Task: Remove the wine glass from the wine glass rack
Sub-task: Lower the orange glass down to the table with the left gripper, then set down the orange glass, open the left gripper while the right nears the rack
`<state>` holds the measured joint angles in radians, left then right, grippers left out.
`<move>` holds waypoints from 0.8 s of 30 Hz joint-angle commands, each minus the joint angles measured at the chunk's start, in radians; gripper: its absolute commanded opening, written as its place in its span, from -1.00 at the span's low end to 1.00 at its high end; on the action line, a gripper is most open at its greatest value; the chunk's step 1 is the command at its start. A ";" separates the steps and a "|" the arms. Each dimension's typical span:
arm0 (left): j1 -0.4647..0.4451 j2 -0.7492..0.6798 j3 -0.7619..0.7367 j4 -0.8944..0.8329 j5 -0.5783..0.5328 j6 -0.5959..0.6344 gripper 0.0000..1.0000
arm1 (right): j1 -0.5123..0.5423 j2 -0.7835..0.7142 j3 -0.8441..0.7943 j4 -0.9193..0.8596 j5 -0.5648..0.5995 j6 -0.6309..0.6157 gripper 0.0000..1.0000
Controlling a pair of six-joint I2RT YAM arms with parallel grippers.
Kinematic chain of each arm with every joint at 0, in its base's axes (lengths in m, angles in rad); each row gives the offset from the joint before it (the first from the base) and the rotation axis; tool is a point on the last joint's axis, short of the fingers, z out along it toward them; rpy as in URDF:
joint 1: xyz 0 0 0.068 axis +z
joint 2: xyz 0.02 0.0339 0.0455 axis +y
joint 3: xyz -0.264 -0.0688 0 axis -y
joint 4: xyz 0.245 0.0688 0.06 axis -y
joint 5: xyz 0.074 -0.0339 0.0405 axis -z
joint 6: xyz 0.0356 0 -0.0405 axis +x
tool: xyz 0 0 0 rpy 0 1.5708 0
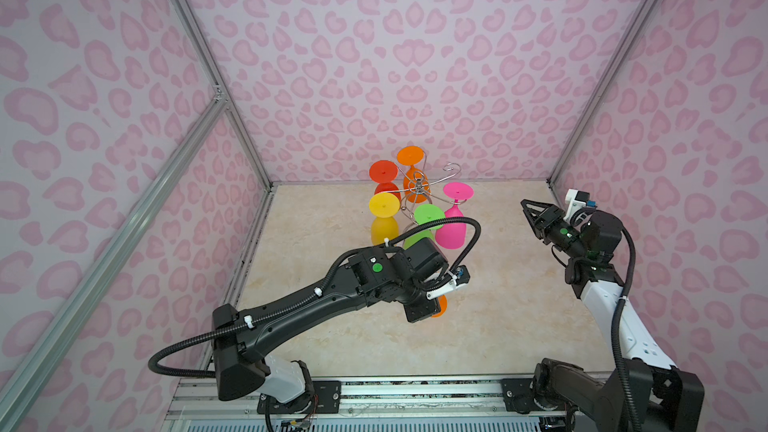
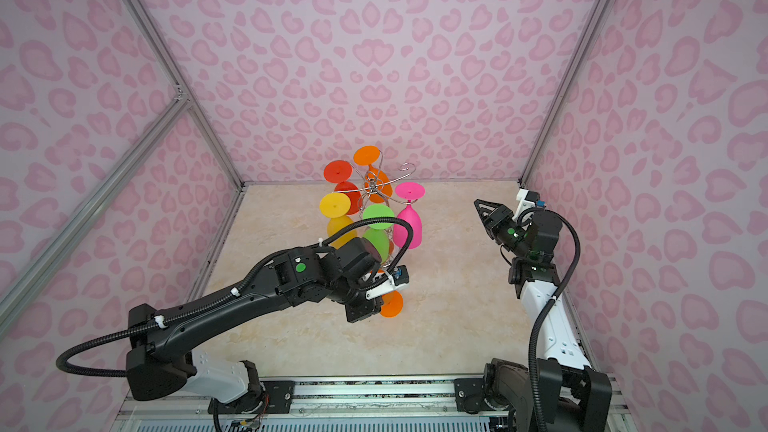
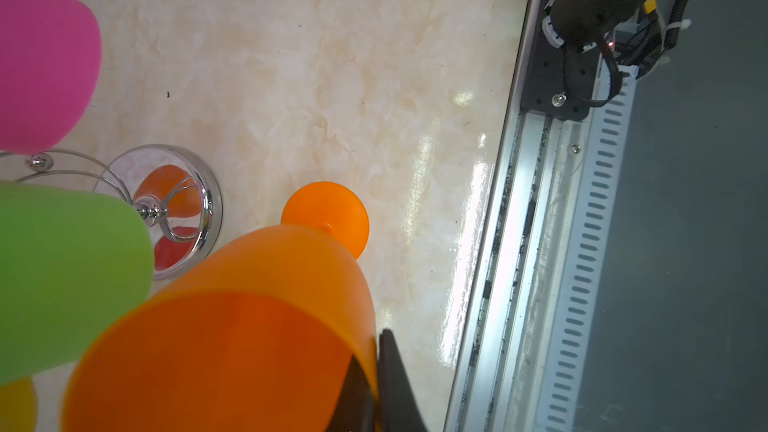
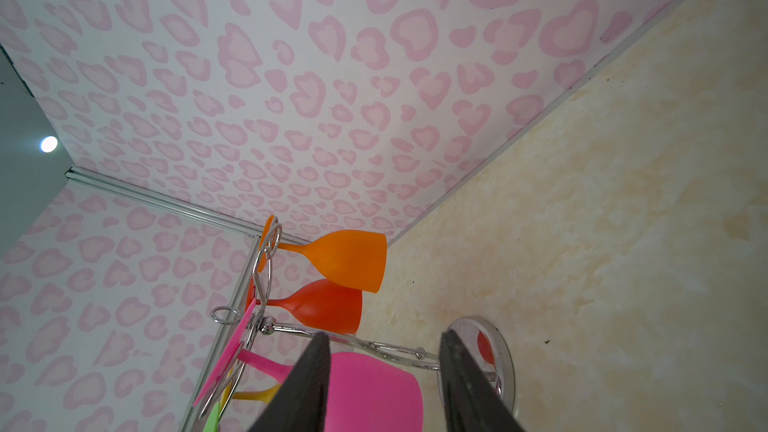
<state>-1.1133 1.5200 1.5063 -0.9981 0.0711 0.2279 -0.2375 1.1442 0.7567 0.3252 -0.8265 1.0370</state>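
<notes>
One orange wine glass [image 3: 270,305] is off the wine glass rack [image 3: 208,218], rim pinched by the left end effector [image 3: 374,367]. Seat its foot flat before releasing.

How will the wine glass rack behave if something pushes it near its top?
Probably tips easily: the wine glass rack carries five glasses high above a small round base. The hanging glasses, such as the pink glass, would likely swing. On the smooth table, it might slide instead.
</notes>
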 commanded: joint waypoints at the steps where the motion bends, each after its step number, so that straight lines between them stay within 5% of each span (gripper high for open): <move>1: -0.002 0.055 0.026 -0.063 -0.043 0.003 -0.97 | 0.000 0.011 -0.012 0.060 -0.001 0.011 -0.11; 24: -0.003 0.221 0.078 -0.112 -0.038 0.004 -0.96 | 0.000 0.025 -0.041 0.100 -0.014 0.026 -0.12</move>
<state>-1.1175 1.7332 1.5734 -1.0996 0.0223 0.2279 -0.2379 1.1660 0.7216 0.3962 -0.8307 1.0576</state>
